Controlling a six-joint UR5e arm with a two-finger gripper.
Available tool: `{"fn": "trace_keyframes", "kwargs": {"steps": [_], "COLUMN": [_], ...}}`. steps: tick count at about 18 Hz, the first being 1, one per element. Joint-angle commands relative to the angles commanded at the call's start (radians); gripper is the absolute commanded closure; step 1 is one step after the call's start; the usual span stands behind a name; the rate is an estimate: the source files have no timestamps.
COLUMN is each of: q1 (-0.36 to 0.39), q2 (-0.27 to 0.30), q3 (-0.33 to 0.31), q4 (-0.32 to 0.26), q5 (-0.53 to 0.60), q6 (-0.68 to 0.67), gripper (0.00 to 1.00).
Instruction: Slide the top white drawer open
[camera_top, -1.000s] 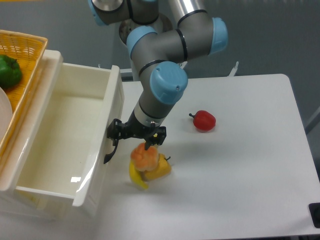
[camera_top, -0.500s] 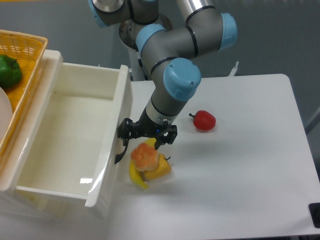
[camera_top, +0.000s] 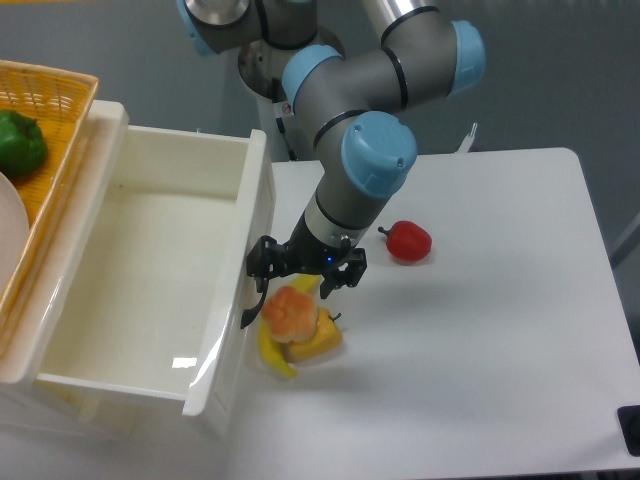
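One glossy cream-white top drawer (camera_top: 140, 270), a wide deep box, is seen pulled far out of its cabinet at the left of the white table (camera_top: 480, 380), its interior bare and shiny. A curved black handle (camera_top: 252, 305) is mounted on the drawer's front panel, which faces right. The black two-finger gripper (camera_top: 306, 272) of the grey and blue robot arm (camera_top: 370, 150) is positioned just beside this front panel, near the handle; the fingers are open, not clamped on the handle. Directly below the gripper, a cluster of toy food is found on the table: an orange lumpy piece (camera_top: 291, 311) resting on a yellow block (camera_top: 318, 340), with a yellow banana-like piece (camera_top: 272, 354) at its lower left. A red toy pepper (camera_top: 408, 241) lies further right, well apart from the cluster. A yellow woven basket (camera_top: 45, 130) holding a green pepper (camera_top: 20, 145) is placed on the cabinet top at the upper left.
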Motion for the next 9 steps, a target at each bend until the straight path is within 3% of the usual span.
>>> {"fn": "trace_keyframes", "kwargs": {"steps": [9], "q1": [0.005], "q2": [-0.002], "q3": [-0.002], "q4": [-0.002], "q5": [-0.023], "q6": [-0.002], "gripper": [0.0]}}
